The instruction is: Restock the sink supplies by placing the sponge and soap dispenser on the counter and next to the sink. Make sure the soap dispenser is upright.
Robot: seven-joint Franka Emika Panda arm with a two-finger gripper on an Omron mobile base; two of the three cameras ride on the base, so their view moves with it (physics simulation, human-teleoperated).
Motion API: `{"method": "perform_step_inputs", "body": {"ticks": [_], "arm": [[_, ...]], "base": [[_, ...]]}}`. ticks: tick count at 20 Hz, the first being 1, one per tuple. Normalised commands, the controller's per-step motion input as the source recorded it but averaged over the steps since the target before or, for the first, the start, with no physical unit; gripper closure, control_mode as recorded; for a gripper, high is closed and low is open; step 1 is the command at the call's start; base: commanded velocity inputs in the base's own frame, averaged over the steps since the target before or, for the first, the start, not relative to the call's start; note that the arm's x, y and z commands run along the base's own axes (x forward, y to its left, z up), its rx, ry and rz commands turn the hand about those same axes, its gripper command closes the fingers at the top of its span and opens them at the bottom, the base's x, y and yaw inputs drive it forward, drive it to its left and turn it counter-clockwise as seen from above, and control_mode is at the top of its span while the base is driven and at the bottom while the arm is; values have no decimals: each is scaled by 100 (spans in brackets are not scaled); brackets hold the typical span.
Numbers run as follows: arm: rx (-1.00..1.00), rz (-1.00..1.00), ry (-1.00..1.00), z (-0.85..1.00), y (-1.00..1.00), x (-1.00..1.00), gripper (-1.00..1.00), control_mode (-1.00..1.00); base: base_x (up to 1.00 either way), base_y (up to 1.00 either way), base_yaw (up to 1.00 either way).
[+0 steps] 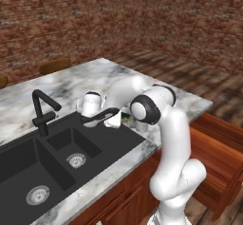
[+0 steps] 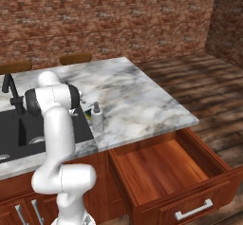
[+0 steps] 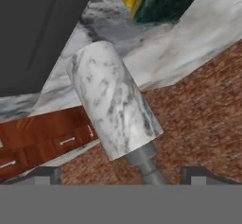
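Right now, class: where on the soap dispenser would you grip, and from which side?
Grip the soap dispenser around its round body, below the narrow pump. It stands upright on the counter beside the sponge, so come in level from the open side, probably away from the sink.

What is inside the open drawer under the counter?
The drawer shows a bare wooden floor with nothing lying on it. Its rear part runs under the counter edge and cannot be seen.

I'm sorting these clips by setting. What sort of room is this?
A kitchen, rendered rather than real: a black double-basin sink with a faucet is set into a marble counter over wooden cabinets with an open drawer, and brick walls stand behind.
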Motion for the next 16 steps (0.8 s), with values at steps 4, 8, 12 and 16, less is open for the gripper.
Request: {"method": "perform_step_inputs", "body": {"ticks": [4, 8, 12, 16], "arm": [[0, 0, -15, 71, 9, -38, -100, -100], [0, 0, -15, 76, 1, -38, -100, -100], [0, 0, -15, 77, 0, -47, -100, -100], [0, 0, -15, 71, 0, -69, -100, -100]], "base": [[0, 0, 0], [0, 0, 0], [0, 0, 0], [0, 0, 0]]}}
